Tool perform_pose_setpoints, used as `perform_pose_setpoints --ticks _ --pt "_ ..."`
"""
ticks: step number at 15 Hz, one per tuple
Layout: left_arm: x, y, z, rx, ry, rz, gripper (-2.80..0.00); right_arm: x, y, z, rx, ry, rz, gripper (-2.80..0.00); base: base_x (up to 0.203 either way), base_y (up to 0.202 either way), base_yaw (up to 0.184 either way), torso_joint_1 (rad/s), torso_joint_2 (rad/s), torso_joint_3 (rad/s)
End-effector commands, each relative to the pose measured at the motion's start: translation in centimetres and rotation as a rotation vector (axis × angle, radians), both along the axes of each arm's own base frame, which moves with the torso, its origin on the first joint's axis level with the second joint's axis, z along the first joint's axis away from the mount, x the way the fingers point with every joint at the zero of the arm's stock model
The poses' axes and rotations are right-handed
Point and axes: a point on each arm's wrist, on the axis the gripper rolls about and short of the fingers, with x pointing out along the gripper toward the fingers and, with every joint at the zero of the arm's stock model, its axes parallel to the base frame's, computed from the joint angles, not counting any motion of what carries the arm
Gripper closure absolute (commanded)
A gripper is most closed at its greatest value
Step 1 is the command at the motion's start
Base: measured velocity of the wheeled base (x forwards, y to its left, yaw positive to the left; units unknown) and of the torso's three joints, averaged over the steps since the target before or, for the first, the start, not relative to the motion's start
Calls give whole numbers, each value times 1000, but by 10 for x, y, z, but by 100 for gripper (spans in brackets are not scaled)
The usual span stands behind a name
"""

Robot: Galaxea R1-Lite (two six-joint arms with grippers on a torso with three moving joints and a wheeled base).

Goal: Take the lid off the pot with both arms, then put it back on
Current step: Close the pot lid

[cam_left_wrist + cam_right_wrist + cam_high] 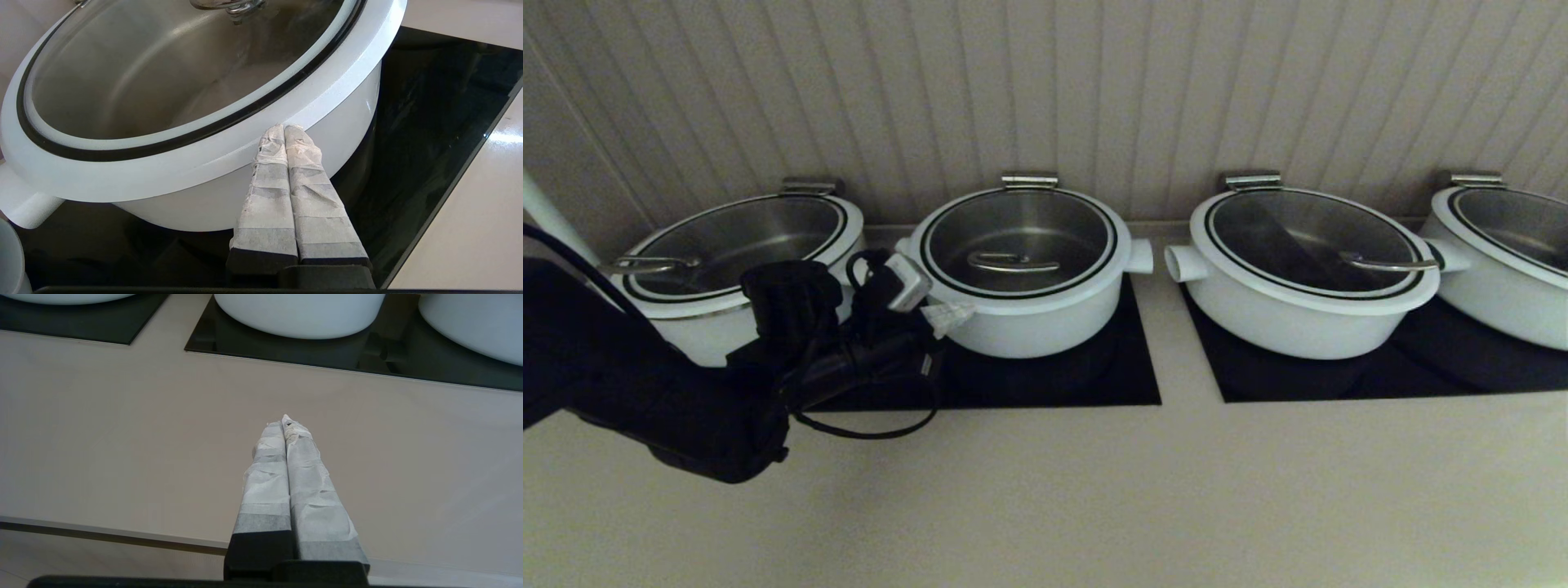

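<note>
The pot (1045,322), white and deep with a stub handle (1141,256), stands second from the left on a black hob panel. The glass lid (1017,237) sits on it, with its steel wire handle (1013,263) at the centre. My left gripper (949,314) is shut and empty, its tips at the pot's left front rim. In the left wrist view the shut left gripper (284,128) points at the pot's white rim (347,81), below the lid (163,73). My right gripper (284,420) is shut and empty above the bare counter, out of the head view.
Wider white pots with glass lids stand at the left (735,245), right (1307,269) and far right (1503,253). Black hob panels (1380,367) lie under them. A ribbed wall rises close behind. The beige counter (1094,490) stretches in front.
</note>
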Motion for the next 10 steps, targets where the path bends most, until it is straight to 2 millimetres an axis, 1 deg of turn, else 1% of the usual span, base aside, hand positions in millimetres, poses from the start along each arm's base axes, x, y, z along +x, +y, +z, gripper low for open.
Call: perform_pose_setpoints --ticks 1,10 --pt "-2 0 4 -4 -19 -3 0 0 0 0 -1 0 1 0 0 0 0 0 0 0" --pt "-15 4 17 -13 -45 0 0 0 0 0 -1 0 1 0 0 0 0 0 0 0"
